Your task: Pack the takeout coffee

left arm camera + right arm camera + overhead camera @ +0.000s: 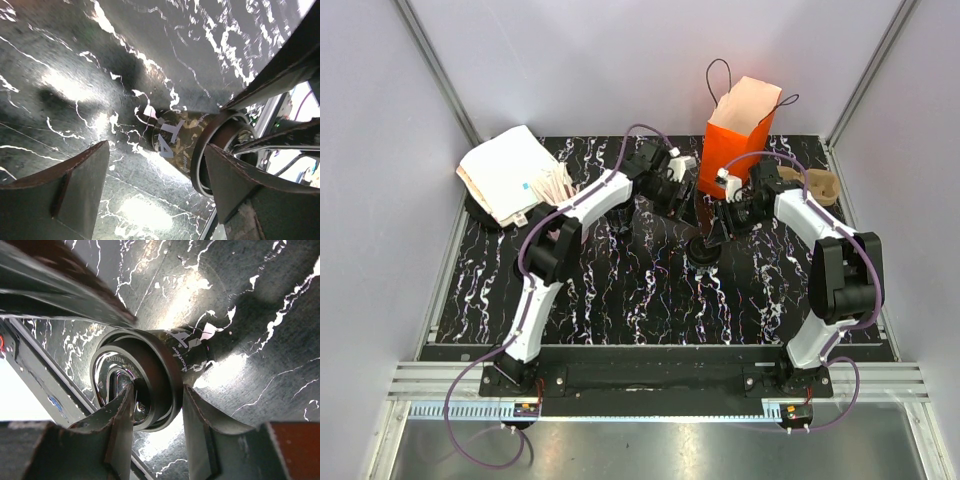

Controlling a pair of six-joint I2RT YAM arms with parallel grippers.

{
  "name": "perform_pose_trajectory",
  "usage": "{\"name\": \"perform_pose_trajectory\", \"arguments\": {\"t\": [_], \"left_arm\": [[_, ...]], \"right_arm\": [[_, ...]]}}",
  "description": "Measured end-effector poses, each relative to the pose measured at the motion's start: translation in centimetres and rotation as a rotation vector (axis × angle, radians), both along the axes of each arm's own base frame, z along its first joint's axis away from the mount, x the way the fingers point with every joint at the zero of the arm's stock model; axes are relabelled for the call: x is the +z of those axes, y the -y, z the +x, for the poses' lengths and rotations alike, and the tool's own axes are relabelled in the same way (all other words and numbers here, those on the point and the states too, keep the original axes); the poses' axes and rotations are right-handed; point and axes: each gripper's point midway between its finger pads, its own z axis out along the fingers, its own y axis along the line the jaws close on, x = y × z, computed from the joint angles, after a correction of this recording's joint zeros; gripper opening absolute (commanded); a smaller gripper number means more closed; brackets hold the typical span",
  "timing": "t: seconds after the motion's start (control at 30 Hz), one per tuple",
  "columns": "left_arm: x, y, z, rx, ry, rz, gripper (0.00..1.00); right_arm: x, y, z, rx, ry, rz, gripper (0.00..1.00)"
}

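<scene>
The packing is not finished. The takeout coffee (703, 252) sits on the black marbled surface (620, 290), near the foot of the orange bag (725, 150) but outside it. The bag stands upright at the far side with its mouth open. The lid (117, 372) is already on the cup, so what is left, as I judge it, is to lift the cup, carry it over the bag's mouth and lower it in.

The right tool (156, 390) has hold of the cup at its top edge. Its jaws are partly closed, with one finger across the top of the lid and the other down the outside of the wall, pinching the rim between them. The left tool (156, 149) stands wide open and holds nothing. The cup lies just beyond its fingers, and I cannot tell whether one of them touches the rim.

The cup is small and dark, its paper wall mottled brown and black with a pale mark like "T4". The round lid is dark and glossy, with a raised rim and embossed "CAUTION" lettering. From above the cup seems to stand upright, though the right tool hides part of it.
</scene>
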Motion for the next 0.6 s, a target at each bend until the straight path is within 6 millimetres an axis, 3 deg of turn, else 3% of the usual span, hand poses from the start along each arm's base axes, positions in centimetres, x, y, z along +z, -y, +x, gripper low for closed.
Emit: {"name": "perform_pose_trajectory", "arguments": {"t": [0.2, 0.37, 0.6], "left_arm": [[2.3, -0.2, 0.1, 0.008, 0.014, -0.069, 0.82], [4.0, 0.0, -1.2, -0.018, 0.013, -0.134, 0.82], [2.5, -0.1, -3.6, -0.039, -0.028, -0.125, 0.83]], "right_arm": [[0.0, 0.1, -0.1, -0.059, -0.031, -0.004, 0.37], [0.0, 0.1, 0.0, -0.104, -0.05, -0.004, 0.38], [0.0, 0.2, 0.5, -0.165, -0.049, -0.005, 0.37]]}}
